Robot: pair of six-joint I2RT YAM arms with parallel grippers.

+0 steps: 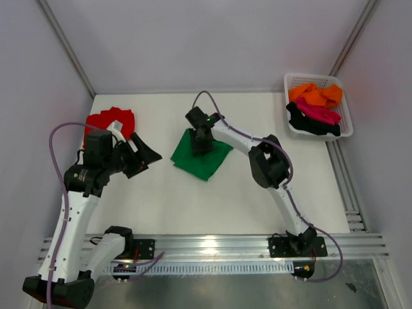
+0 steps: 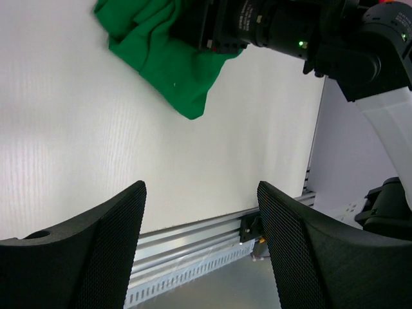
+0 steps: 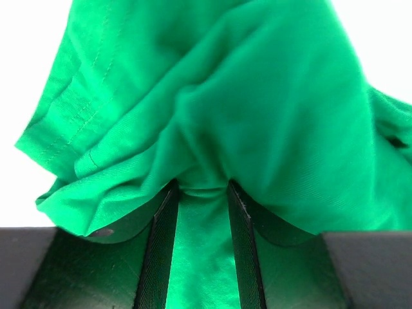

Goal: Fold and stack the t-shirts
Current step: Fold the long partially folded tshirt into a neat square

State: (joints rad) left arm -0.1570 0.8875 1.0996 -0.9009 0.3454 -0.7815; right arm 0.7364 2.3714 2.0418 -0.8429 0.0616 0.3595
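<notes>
Though it lies as a rough diamond mid-tabletop, the green t-shirt [image 1: 207, 164] has its far corner under the right end effector [image 1: 201, 143], which is pinching a gathered ridge of cloth (plain from the wrist). Further left, the left end effector [image 1: 145, 154] hangs released and empty, between it and the red t-shirt [image 1: 109, 121] near the far left corner.

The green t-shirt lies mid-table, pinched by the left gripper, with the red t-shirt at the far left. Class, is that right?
One slip: the right gripper pinches the green t-shirt, as the right wrist view shows; the left gripper is open and empty. The red t-shirt is indeed far left.
</notes>
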